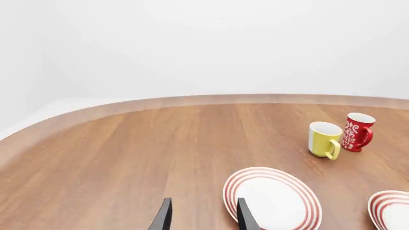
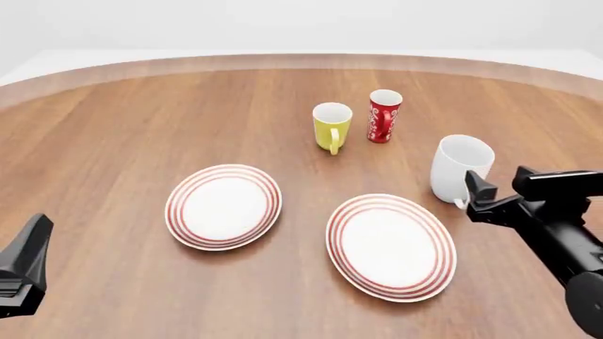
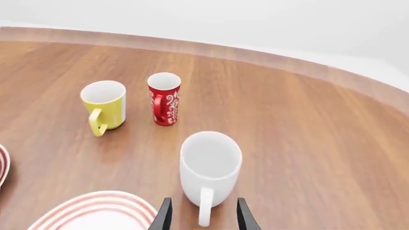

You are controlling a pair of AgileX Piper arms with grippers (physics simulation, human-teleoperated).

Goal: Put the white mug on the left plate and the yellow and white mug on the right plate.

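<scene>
The white mug (image 2: 461, 164) stands upright right of the right plate (image 2: 391, 245), its handle toward me. My right gripper (image 2: 490, 187) is open just behind that handle; in the right wrist view the white mug (image 3: 210, 165) fills the middle and its handle lies in line with the gap of the gripper (image 3: 203, 218). The yellow and white mug (image 2: 332, 126) stands at the back, also seen in the right wrist view (image 3: 105, 106). The left plate (image 2: 224, 206) is bare. My left gripper (image 2: 38, 229) is open and empty, low at the near left, beside the left plate (image 1: 271, 199).
A slim red cup (image 2: 383, 115) with white pattern stands just right of the yellow and white mug. The table's curved far edge (image 2: 301, 62) runs across the back. The right plate's rim (image 1: 391, 208) shows at the left wrist view's corner.
</scene>
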